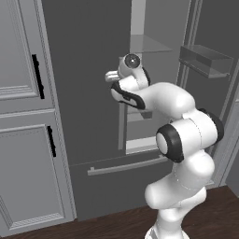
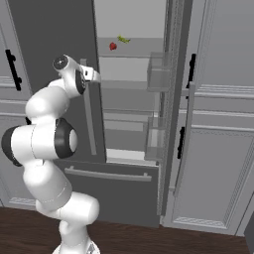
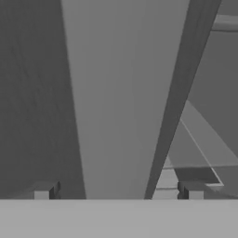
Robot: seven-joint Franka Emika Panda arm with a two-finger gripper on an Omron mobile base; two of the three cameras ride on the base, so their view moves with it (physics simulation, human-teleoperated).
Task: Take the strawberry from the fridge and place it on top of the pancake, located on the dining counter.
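- Two fingertips (image 3: 45, 191) of the gripper (image 3: 118, 193) stand wide apart at the bottom of the hand view, with nothing between them but the pale bar handle (image 3: 125, 93) running up just ahead
- In the right base view the gripper (image 2: 93, 75) sits at the free edge of the left door (image 2: 54, 34) of the fridge (image 2: 124, 94), right by that long vertical handle (image 2: 88, 114)
- The right fridge door (image 2: 171, 99) is swung open, its clear door bins (image 2: 158, 74) facing inward
- The strawberry (image 2: 113, 46) lies on the upper glass shelf (image 2: 139, 47) inside, toward its left end and near the front edge, well apart from the gripper
- A small yellow-green item (image 2: 124, 39) lies just beside the berry, further back on the same shelf; too small to tell what it is
- The bottom drawer (image 2: 114, 191) is shut beneath both doors
- Pale panelled cabinets (image 2: 218, 124) with black handles flank the fridge
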